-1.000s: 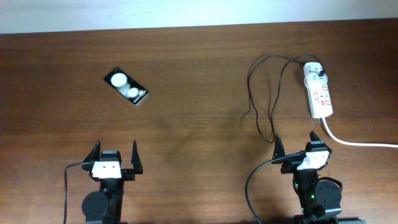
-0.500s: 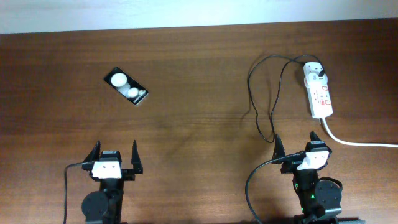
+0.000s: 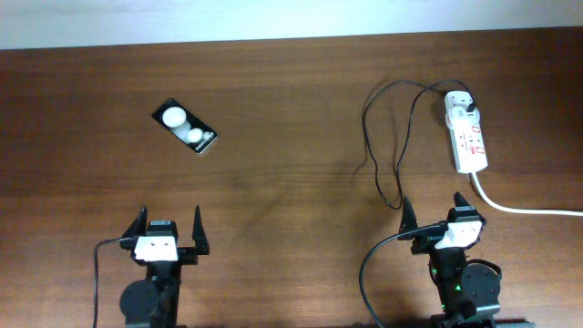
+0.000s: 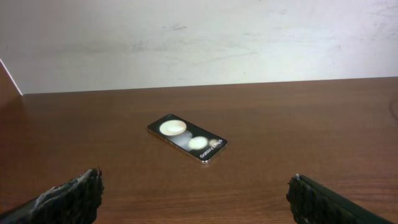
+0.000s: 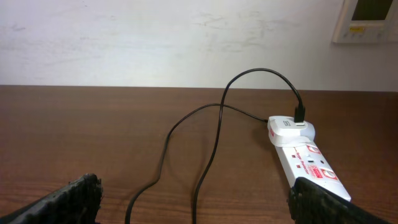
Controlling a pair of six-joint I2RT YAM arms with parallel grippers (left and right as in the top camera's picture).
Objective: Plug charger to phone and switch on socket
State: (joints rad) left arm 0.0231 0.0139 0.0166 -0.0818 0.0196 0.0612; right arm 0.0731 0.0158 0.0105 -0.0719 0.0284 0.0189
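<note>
Slack in the cable is the chief risk. The left gripper point(image 3: 169, 220) and the right gripper point(image 3: 434, 208) both stand spread wide and hold nothing. The long thin black charger point(image 3: 372, 150), ending in a white plug adapter point(image 3: 461, 104), loops ahead of the right fingers point(image 5: 68, 199). The bend of its loop lies just beside the inner right finger, and the connector tip is too small to make out. The adapter sits in the far end of the narrow white power-strip socket point(image 3: 468, 146), ahead of the right fingers toward their outer side, and the thick white cord point(image 3: 524, 209) leads off from the near end. The small flat black rectangular phone point(image 4: 186, 138), with 2 white round spots, lies flat on the brown wooden table point(image 3: 291, 82), ahead of the left fingers and well apart from the cable.

Carrying the tip across to the phone could pull the loop taut, and that could drag the socket or unseat the adapter. The phone looks light and may slide under the connector's push unless 1 gripper braces it. The red switches point(image 3: 472, 139) are small, so a broad finger could miss or press a neighbour.
</note>
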